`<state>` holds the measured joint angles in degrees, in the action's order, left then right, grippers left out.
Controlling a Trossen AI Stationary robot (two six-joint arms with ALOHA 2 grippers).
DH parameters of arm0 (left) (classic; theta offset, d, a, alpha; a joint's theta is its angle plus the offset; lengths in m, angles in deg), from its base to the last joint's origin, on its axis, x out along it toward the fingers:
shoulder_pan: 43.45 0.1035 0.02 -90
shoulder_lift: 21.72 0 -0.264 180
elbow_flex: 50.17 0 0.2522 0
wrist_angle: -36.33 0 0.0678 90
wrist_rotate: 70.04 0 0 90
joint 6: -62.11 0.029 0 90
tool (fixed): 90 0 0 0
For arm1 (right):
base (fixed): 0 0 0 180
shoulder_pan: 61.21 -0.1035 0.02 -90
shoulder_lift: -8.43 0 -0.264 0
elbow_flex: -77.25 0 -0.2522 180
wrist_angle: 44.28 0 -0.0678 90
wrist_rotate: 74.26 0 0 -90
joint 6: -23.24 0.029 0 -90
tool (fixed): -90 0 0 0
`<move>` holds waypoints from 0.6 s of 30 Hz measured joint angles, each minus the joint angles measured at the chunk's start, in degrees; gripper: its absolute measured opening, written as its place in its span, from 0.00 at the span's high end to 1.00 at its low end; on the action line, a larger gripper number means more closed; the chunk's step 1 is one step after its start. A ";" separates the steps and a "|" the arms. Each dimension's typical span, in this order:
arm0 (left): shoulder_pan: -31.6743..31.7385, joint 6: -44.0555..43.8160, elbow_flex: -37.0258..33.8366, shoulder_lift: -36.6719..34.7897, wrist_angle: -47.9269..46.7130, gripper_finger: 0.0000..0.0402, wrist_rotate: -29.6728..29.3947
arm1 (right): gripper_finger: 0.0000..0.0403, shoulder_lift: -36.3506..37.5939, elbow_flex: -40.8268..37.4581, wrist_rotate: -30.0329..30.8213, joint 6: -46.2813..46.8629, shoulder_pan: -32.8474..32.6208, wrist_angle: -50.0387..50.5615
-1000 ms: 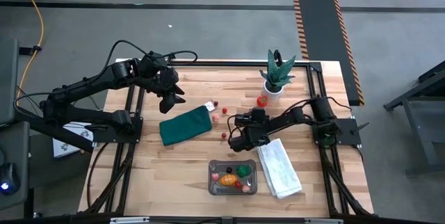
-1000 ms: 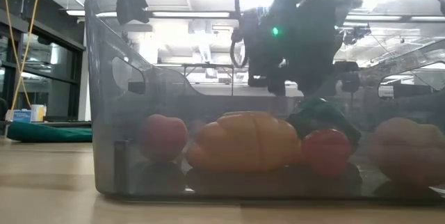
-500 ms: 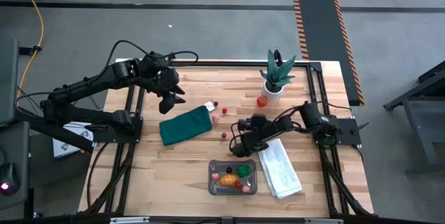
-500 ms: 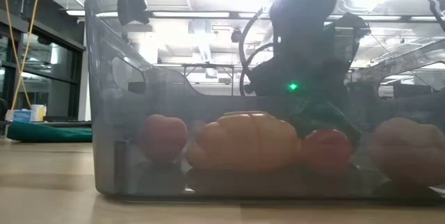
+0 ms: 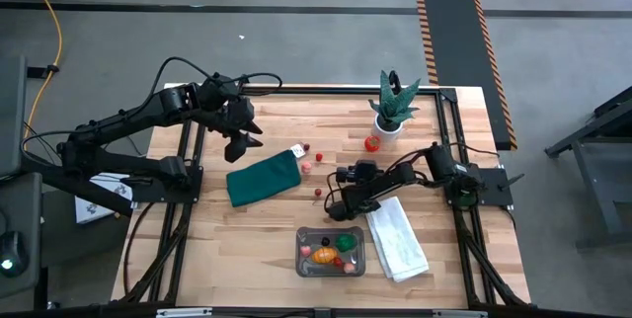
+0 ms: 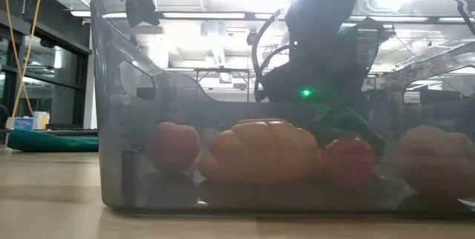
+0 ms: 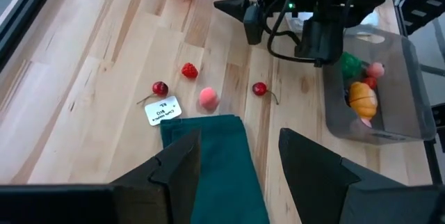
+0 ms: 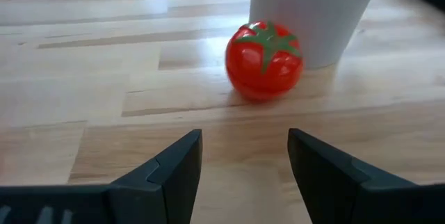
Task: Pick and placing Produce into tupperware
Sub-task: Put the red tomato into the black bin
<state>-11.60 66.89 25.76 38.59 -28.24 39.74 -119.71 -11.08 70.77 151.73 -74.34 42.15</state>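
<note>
A red toy tomato (image 8: 264,58) rests on the wood against the white pot (image 8: 313,15); it also shows from above (image 5: 371,143). My right gripper (image 8: 243,161) stands open low over the table (image 5: 348,171), pointing at the tomato from a short way off. The clear tupperware (image 5: 300,254) near the front holds several pieces of produce, among them an orange one (image 6: 260,154). Two cherries (image 7: 160,88) (image 7: 259,88), a strawberry (image 7: 189,71) and a pink piece (image 7: 208,99) lie loose. My left gripper (image 7: 240,154) hangs open high over the dark green cloth (image 7: 215,161).
The spiky potted plant (image 5: 393,106) stands at the far right, just behind the tomato. A folded white towel (image 5: 397,239) lies to the right of the tupperware. A small white tag (image 7: 161,109) lies by the green cloth (image 5: 264,180). Bare wood stretches along the table's left and near edges.
My right gripper has sunk toward the table, staying open, and now sits low in front of the tomato. Most of the drop came early in the second. No produce has moved.
</note>
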 joint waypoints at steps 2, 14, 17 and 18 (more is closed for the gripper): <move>0.00 1.08 0.00 0.00 -0.33 0.55 0.00 | 0.49 0.00 0.10 -0.32 -0.06 -0.02 -1.35; -0.01 1.14 0.00 0.00 -0.87 0.55 0.07 | 0.49 2.82 11.50 -7.76 -0.93 0.80 14.15; -0.02 1.00 0.00 0.00 -1.66 0.55 0.14 | 0.49 4.81 14.06 -7.31 0.14 0.75 15.61; 0.00 0.98 0.00 0.00 -1.98 0.55 0.16 | 0.49 5.34 14.78 -7.31 0.17 0.75 15.39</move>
<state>-11.60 67.87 25.76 38.59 -30.22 39.90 -114.37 3.70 63.46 151.90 -73.59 57.54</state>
